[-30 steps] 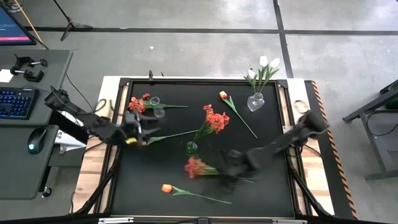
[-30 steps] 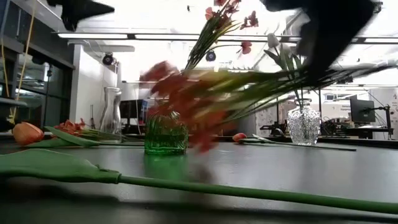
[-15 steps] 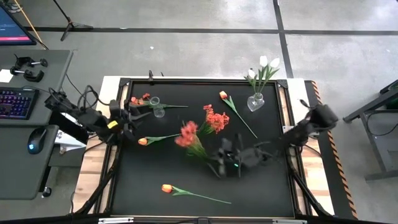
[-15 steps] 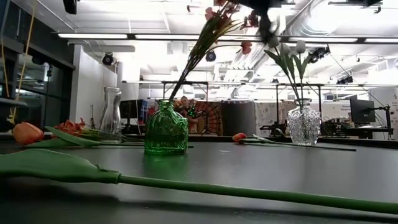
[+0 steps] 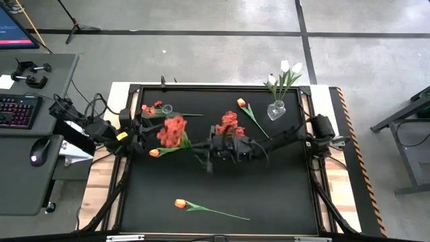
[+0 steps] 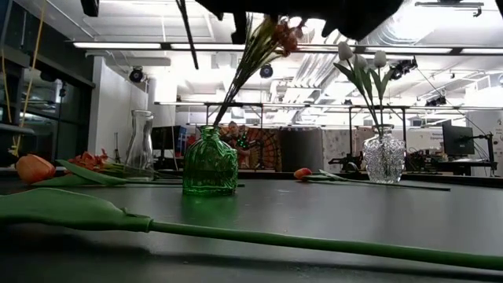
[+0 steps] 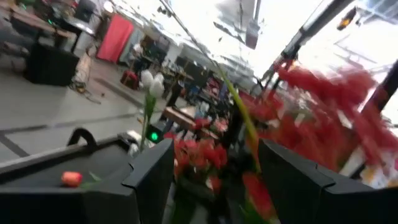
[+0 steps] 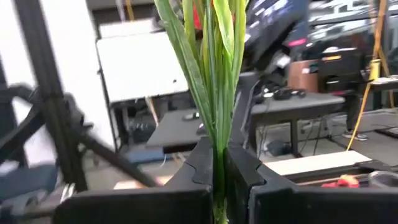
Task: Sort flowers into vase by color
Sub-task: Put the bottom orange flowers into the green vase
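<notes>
One red-orange bunch rides mid-table in the right gripper, jaws clamped on its stems; next, judged, lowering into the green vase, while the left gripper waits open near the table's left edge.

The high view looks straight down from well above the black table, taking in both arms, while the low view sits at table-top height on the near edge, facing level across the surface into the room, very near an orange tulip lying at its left. Each wrist view looks forward past its own arm's dark fingers at close range. The high and low views share the green vase and the clear vase of white tulips.
</notes>
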`<action>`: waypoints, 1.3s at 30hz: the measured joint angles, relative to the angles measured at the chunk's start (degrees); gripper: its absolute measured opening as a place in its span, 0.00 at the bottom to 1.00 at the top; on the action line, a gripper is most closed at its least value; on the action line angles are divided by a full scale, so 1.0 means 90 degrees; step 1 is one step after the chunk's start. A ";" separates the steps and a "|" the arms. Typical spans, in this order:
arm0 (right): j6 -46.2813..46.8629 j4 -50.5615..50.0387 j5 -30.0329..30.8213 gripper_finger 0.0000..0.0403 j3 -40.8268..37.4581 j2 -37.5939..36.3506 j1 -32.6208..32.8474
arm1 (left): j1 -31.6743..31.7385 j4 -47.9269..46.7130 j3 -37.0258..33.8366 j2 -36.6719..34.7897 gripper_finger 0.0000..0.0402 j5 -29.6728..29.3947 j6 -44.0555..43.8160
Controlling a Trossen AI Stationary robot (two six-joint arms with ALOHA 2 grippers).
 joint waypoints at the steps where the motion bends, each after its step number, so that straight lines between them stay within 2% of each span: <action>1: 0.0075 0.0122 0.0009 0.00 -0.0063 -0.0002 -0.0050 | -0.0034 -0.0111 0.0000 0.0010 0.55 0.0002 -0.0078; 8: 0.0045 0.0859 0.0071 0.00 -0.0217 -0.0001 -0.0090 | -0.0121 -0.0700 0.0000 0.0014 0.55 -0.0003 -0.0466; 13: 0.0250 0.0832 -0.0178 0.00 -0.0044 -0.0001 -0.0007 | -0.0109 -0.1089 0.0000 0.0017 0.55 -0.0026 -0.0319; 17: 0.0032 0.0625 0.0016 0.00 0.0078 -0.0001 0.0173 | -0.0081 -0.1823 0.0000 0.0105 0.55 -0.0022 -0.0334; 25: -0.0376 0.0431 0.1563 0.00 0.0169 -0.0006 0.0689 | 0.0161 -0.2959 -0.0002 0.0392 0.55 0.0607 -0.0908; 30: -0.0420 0.0438 0.2043 0.00 0.0169 -0.0006 0.1063 | 0.0363 -0.2996 -0.0002 0.0598 0.55 0.1051 -0.0923; 35: -0.0521 0.0407 0.2869 0.00 0.0082 -0.0017 0.1510 | 0.0617 -0.2994 -0.0002 0.0817 0.55 0.1518 -0.0967; 39: -0.0141 0.0541 0.3406 0.00 -0.0554 -0.0202 0.1728 | 0.0794 -0.2965 -0.0002 0.0970 0.55 0.1906 -0.0984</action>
